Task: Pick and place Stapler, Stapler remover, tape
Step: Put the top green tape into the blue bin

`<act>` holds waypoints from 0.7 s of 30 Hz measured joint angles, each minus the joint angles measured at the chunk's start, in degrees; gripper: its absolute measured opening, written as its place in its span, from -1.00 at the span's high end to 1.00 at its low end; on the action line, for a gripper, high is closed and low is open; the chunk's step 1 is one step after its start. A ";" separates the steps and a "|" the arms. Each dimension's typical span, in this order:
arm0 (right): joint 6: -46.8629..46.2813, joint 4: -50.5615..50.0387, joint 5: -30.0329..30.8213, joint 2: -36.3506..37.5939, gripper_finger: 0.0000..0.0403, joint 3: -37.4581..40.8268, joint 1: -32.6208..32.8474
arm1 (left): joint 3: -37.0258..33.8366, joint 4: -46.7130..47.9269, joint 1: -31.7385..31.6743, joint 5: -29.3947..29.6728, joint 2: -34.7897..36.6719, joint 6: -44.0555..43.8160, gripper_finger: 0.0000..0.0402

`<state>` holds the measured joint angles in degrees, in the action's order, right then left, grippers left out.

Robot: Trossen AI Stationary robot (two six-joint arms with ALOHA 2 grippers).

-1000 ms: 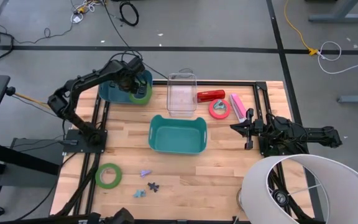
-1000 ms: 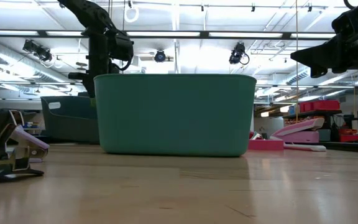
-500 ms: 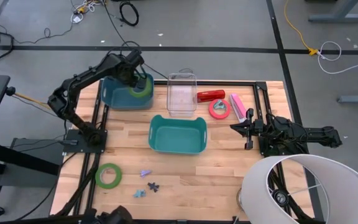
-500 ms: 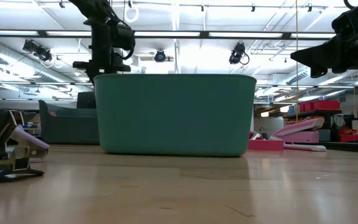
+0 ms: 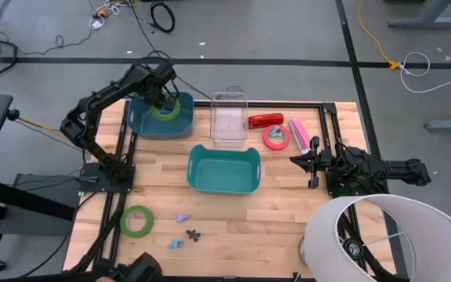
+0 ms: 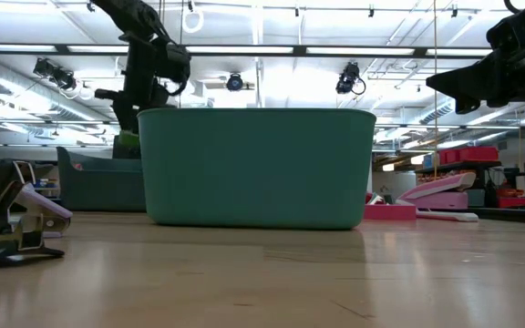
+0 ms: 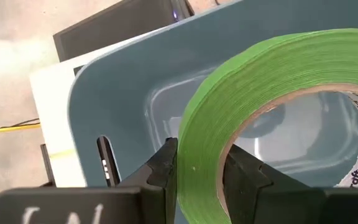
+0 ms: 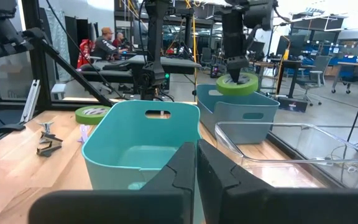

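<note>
Over blue bin | left end effector pinching green tape

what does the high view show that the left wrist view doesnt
Only the high view shows the second green tape roll, the pinkish-red tape roll, the teal bin, the clear bin and the right tool waiting at the table's right edge. Only the left wrist view shows the left tool's fingers pinching the roll's wall. Both show the green tape roll held over the blue bin.
</note>
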<state>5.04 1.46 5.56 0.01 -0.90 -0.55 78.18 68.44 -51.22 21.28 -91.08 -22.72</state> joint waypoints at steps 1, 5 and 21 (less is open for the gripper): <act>0.00 0.00 0.00 0.00 0.91 0.01 0.01 | -0.89 -0.34 -0.21 0.02 -0.05 0.00 0.51; 0.00 -0.01 0.01 0.00 0.91 0.01 0.01 | -4.50 -3.07 -0.37 0.09 -0.05 -0.24 0.51; 0.00 0.01 0.01 0.00 0.91 -0.01 0.00 | -9.71 -6.36 -0.37 -1.25 -0.05 -2.12 0.29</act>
<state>5.04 1.48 5.56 0.01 -0.91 -0.55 68.47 62.08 -51.59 20.03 -91.13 -24.84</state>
